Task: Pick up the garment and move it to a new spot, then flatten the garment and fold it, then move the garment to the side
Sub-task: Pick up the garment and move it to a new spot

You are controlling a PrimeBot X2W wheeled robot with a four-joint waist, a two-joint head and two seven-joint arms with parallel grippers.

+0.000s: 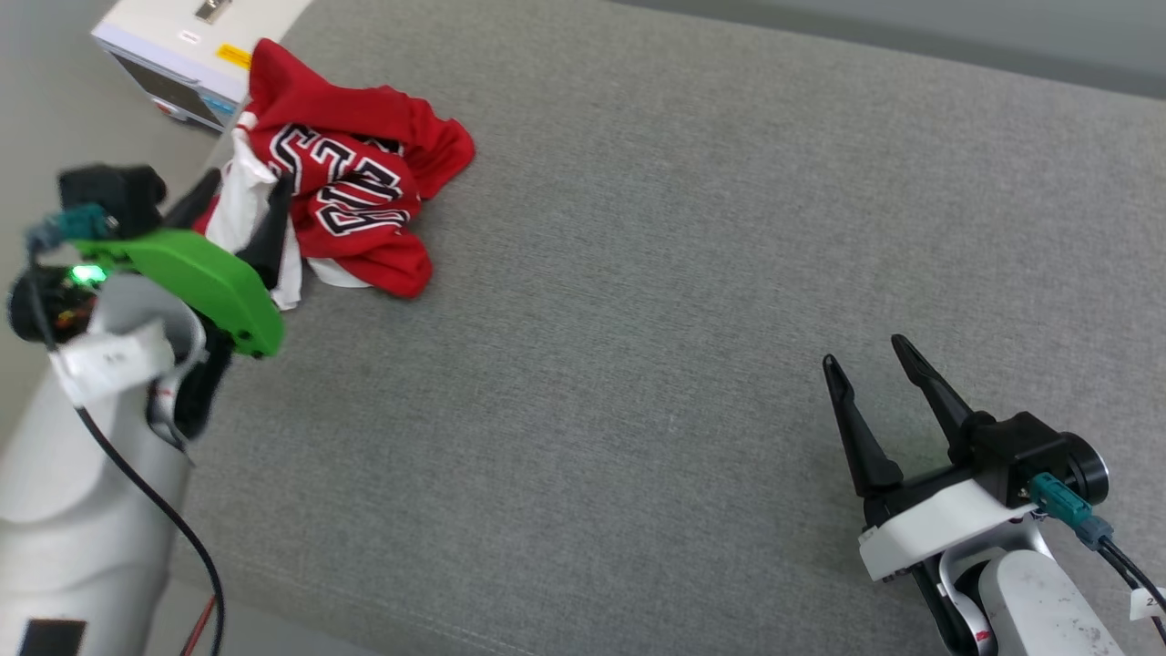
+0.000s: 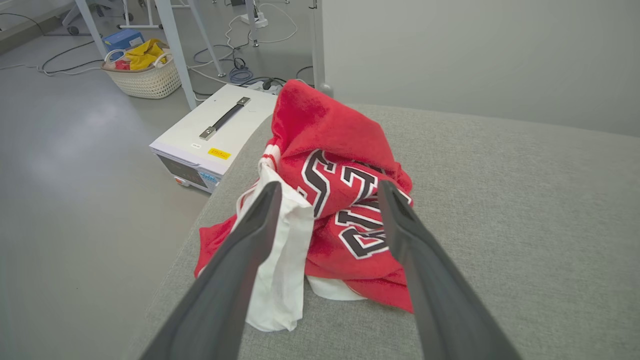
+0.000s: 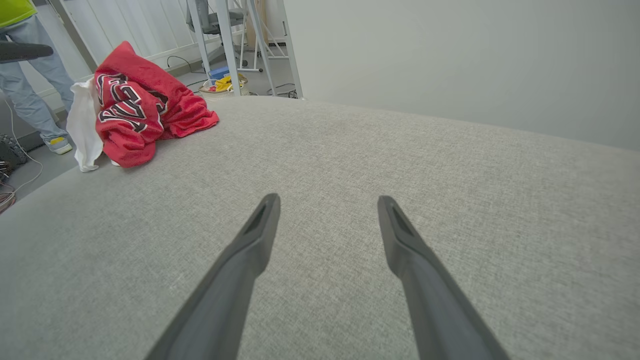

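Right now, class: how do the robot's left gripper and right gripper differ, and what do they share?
The left gripper is at the crumpled garment, fabric showing between its fingers; the right gripper is over bare grey surface, far from it. The left gripper carries a green cover; the right gripper a white cover. Both stand open, holding nothing.

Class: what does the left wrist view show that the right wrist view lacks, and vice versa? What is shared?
Left wrist: a white handled box on the floor; open left pincer at the jersey. Right wrist: a person's jeans-clad legs; open right pincer over bare upholstery. Both: crumpled red jersey, grey upholstery, laundry basket.
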